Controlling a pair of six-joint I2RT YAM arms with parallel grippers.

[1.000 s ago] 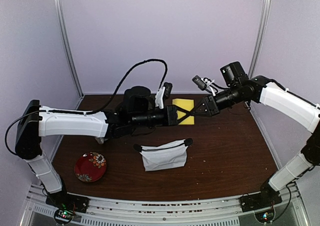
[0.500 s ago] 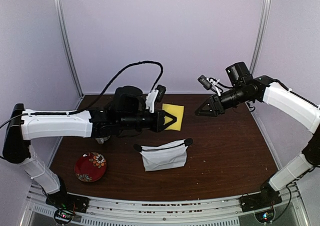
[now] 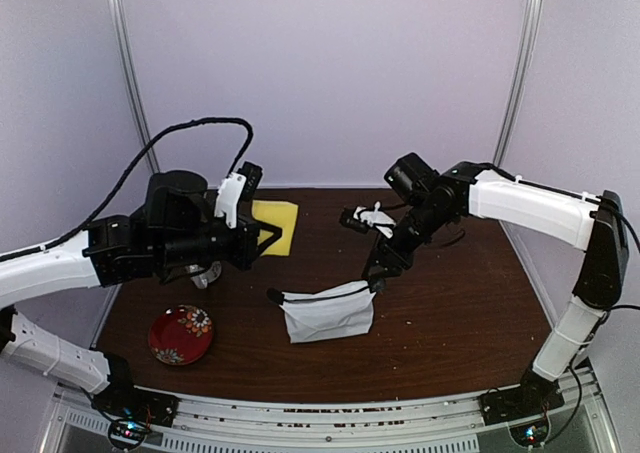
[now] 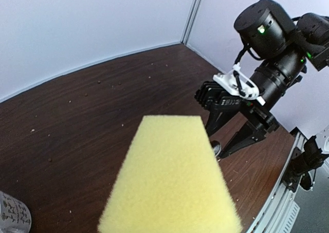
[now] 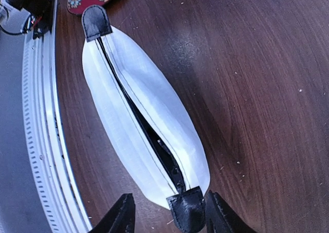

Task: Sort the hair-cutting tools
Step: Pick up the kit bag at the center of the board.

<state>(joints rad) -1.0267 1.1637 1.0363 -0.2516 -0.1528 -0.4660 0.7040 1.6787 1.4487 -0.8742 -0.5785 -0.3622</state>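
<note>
No scissors, combs, trimmer or square piece show in any view. The white pouch (image 3: 326,313) lies mid-table with its black zipper partly open near the right end, and only darkness shows inside (image 5: 169,161). My right gripper (image 3: 375,273) is open just above the pouch's right end. In the right wrist view its fingers (image 5: 122,215) straddle the pouch's black end tab (image 5: 187,210) without closing on it. My left gripper (image 3: 262,235) is shut on the yellow sponge block (image 3: 276,225) and holds it above the table's left back. The sponge (image 4: 172,181) hides the left fingers.
A red patterned plate (image 3: 181,334) lies at the front left. A small grey cup (image 3: 206,273) stands under the left arm and shows at the edge of the left wrist view (image 4: 13,218). The metal rail (image 3: 320,413) runs along the near edge.
My left arm has drawn back to the left, carrying the yellow sponge with it. My right arm has swung down and left from the back right to the pouch's right end.
</note>
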